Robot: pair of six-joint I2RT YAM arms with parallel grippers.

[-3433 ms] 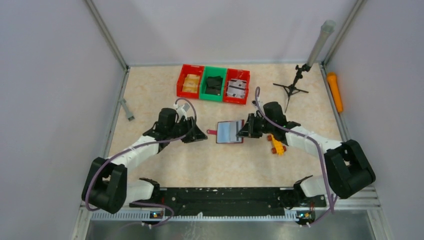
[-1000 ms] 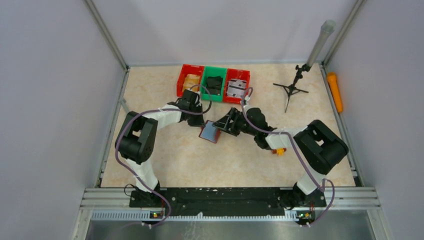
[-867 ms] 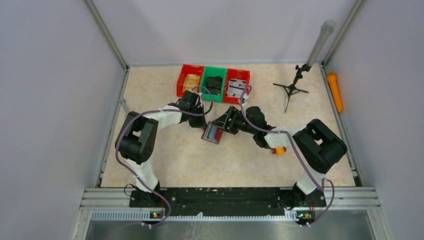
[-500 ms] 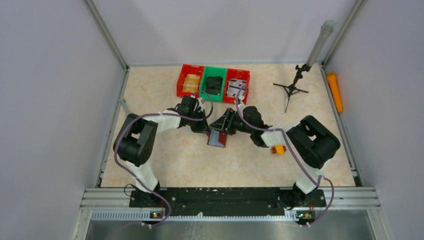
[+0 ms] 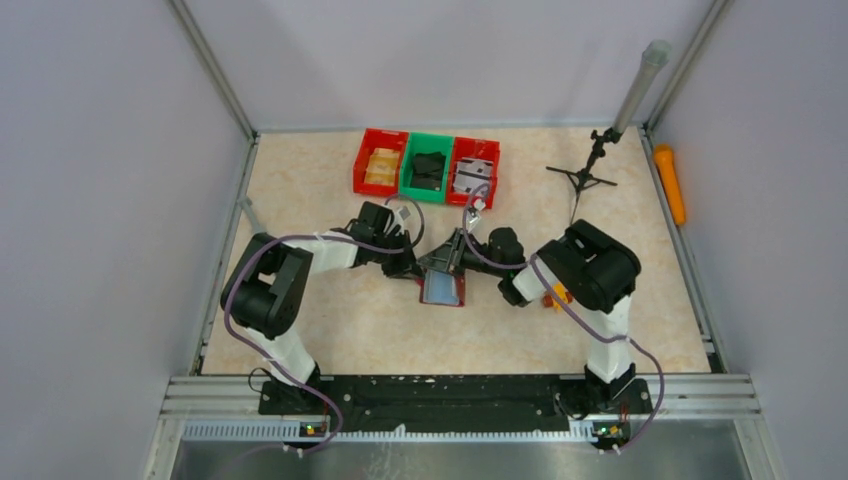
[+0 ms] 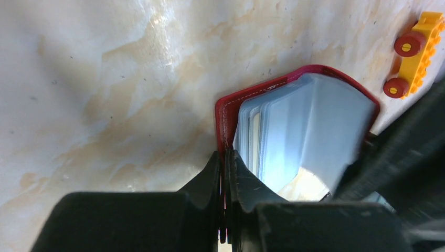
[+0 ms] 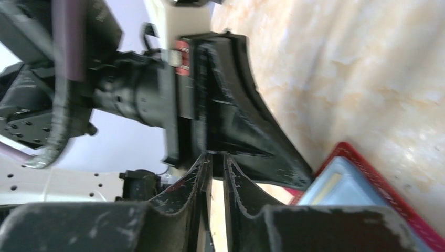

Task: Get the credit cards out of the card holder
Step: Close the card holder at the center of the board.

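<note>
The right gripper [image 7: 216, 160] has just narrowed to a slit beside the card holder [image 6: 309, 131], pinching what I cannot tell, while the left gripper [image 6: 225, 157] stays clamped on its rim: extraction looks imminent.

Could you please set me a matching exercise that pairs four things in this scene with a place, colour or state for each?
Things:
1. card holder
2. green bin
3. orange cylinder
4. yellow toy

Place, colour or state:
A. stands between two red bins
B. lies farthest to the right of the four
C. open, its cover edge clamped by the left tool
D. has red wheels

Pairs: 1-C, 2-A, 3-B, 4-D
</note>
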